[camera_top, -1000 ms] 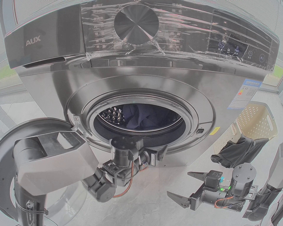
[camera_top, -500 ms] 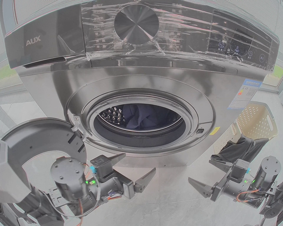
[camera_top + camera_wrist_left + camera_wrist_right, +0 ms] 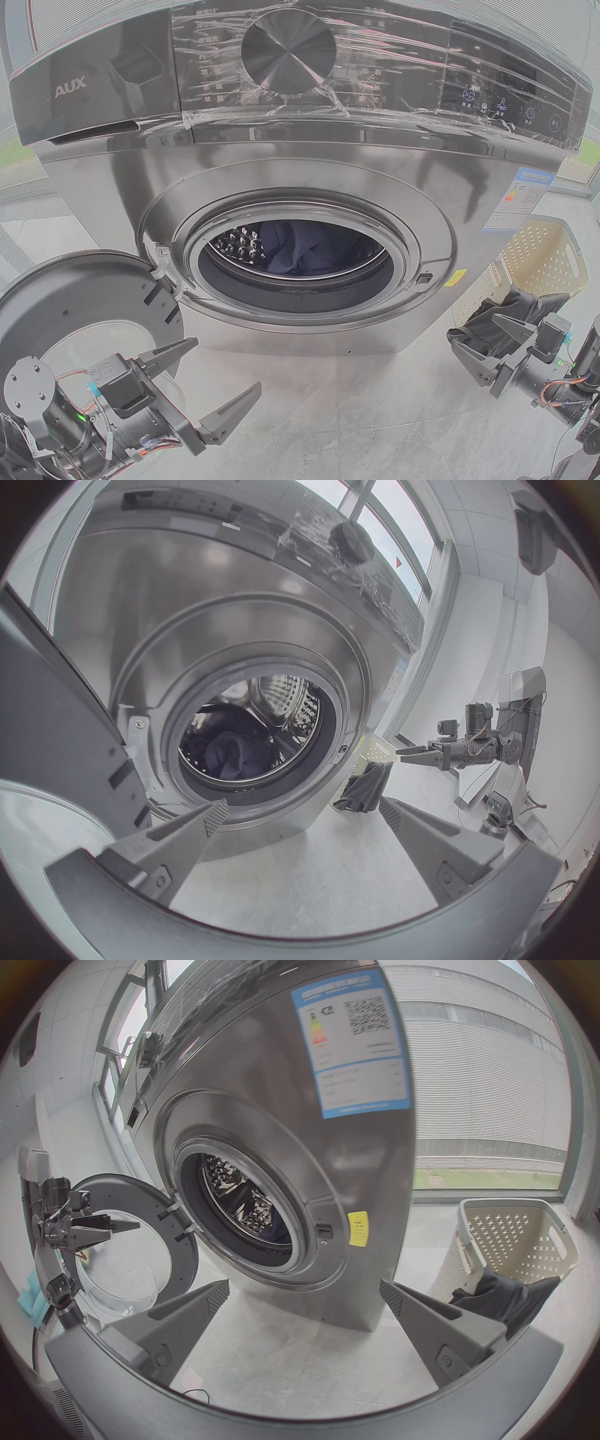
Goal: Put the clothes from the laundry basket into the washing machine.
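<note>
Here we are, square in front of the washing machine (image 3: 300, 156), and its round door (image 3: 81, 300) hangs wide open at 9 o'clock from the drum mouth, hinged on that side. Look into the drum: a heap of dark blue clothes (image 3: 300, 247) lies toward the back, with the studded drum wall showing at 10 o'clock from the heap. Down at 7 o'clock from the mouth the left claw (image 3: 226, 364) hovers high over the pale floor (image 3: 350, 400), just in front of the door's lower edge, its jaws spread wide apart and gripping nothing. Over at 4 o'clock, the right claw (image 3: 472, 329) is also gaping, both jaws well parted, tips pointing toward the machine. Right behind it is the action piece: a dark garment (image 3: 519, 312) is draped over the near rim of the cream, perforated laundry basket (image 3: 550, 250), spilling down the outside toward the floor. The basket stands on the floor just beside the machine's right flank, at 3 o'clock from the drum mouth. From the head view the right claw's tips overlap the cloth, but the left wrist view shows the claw held apart from it, with a gap between the tips and the fabric. Up at 12 o'clock the big round knob (image 3: 289, 50) sits on the film-covered control panel. A blue-and-white label (image 3: 522, 200) is stuck at 2 o'clock on the front, and a small yellow sticker (image 3: 456, 277) sits just beside the door latch at 3 o'clock.
</note>
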Robot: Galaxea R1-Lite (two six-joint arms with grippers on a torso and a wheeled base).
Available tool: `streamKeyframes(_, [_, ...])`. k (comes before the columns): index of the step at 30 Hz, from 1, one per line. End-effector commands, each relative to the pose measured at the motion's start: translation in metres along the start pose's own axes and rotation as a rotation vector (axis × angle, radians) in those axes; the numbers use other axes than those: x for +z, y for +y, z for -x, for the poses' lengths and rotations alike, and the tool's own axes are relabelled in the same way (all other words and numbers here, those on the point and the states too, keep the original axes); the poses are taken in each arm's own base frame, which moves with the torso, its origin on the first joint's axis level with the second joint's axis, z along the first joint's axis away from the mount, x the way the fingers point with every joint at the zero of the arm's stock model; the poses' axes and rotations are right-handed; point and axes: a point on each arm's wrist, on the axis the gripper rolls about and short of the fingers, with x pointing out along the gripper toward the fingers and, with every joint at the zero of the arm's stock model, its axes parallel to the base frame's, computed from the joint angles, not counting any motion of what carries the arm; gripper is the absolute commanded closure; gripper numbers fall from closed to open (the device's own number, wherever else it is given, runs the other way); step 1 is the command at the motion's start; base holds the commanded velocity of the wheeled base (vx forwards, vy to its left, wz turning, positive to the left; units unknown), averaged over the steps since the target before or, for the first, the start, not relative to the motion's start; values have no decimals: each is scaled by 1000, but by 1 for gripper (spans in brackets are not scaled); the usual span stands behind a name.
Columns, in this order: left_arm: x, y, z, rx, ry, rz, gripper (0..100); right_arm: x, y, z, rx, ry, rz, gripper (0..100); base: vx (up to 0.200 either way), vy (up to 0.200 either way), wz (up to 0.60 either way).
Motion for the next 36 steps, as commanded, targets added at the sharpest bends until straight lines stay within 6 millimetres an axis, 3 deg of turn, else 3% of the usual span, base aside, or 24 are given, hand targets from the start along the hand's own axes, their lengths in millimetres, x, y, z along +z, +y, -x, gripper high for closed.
streamKeyframes(1, [10, 4, 20, 39, -72, -1, 0, 8, -11, 25, -61, -45, -7, 0, -200, 0, 0])
streamKeyframes(5, [14, 7, 27, 66, -97, 2, 0, 7, -14, 41, -83, -24, -10, 0, -200, 0, 0])
streamKeyframes(7, [19, 12, 37, 93, -116, 7, 0, 3, -19, 62, -137, 7, -11, 0, -200, 0, 0])
streamKeyframes(14, [21, 22, 69, 149, -111, 7, 0, -8, -23, 104, -234, 4, -11, 0, -200, 0, 0])
streamKeyframes(25, [2, 31, 129, 230, -80, 8, 0, -24, -25, 145, -411, -80, 0, 0, -200, 0, 0])
streamKeyframes(29, [-17, 30, 152, 284, -43, 12, 0, -38, -22, 162, -449, -126, 11, 0, -50, 0, 0])
streamKeyframes(36, [-42, 23, 176, 325, -48, 19, 0, -59, -19, 170, -462, -96, -6, 0, -86, 0, 0])
